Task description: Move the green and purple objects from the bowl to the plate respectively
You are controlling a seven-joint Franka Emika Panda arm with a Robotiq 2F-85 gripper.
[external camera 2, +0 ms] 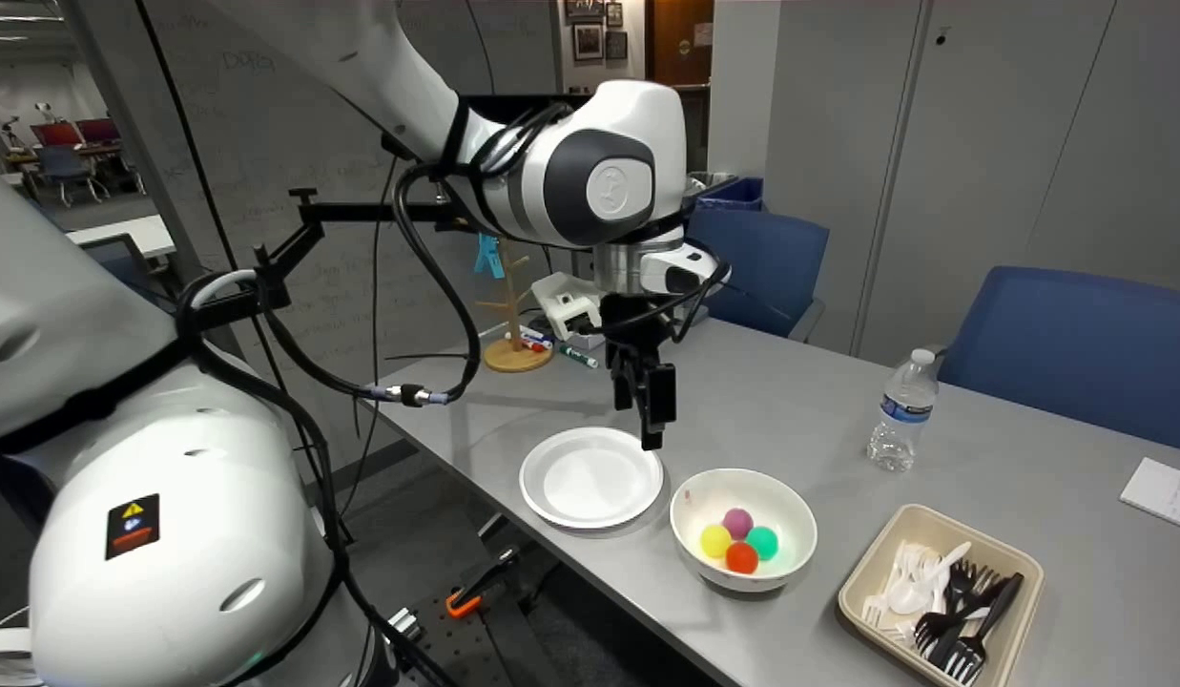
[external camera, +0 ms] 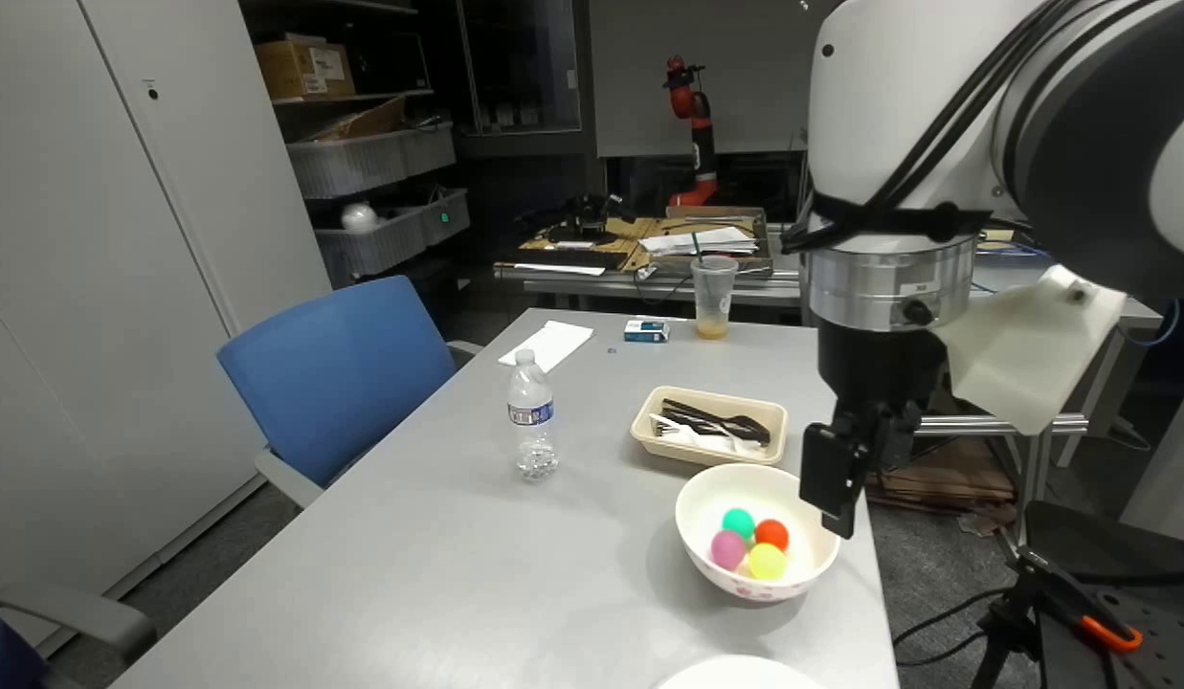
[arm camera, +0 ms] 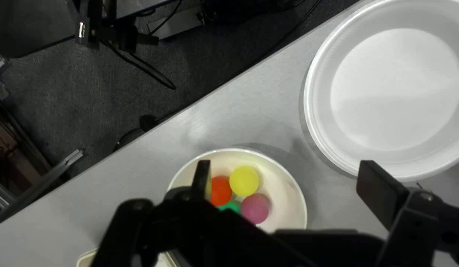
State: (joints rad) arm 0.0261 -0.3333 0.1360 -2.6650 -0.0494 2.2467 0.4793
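A white bowl (external camera: 810,557) on the grey table holds a green ball (external camera: 738,523), a purple ball (external camera: 728,549), a red ball (external camera: 771,535) and a yellow ball (external camera: 767,562). The bowl (external camera 2: 790,515) and the purple ball (external camera 2: 737,523) also show in an exterior view. A white plate (external camera 2: 590,477) lies beside the bowl, bare; it fills the upper right of the wrist view (arm camera: 396,89). My gripper (arm camera: 285,167) is open and empty, pointing down above the bowl and plate. In the wrist view its left finger and body partly hide the red and green balls (arm camera: 230,207).
A tan tray (external camera 2: 871,572) with black and white plastic cutlery stands beside the bowl, opposite the plate. A water bottle (external camera 2: 902,410) stands farther across the table. A wooden stand (external camera 2: 513,355) and markers (external camera 2: 578,356) lie beyond the plate. The table edge runs close by the bowl.
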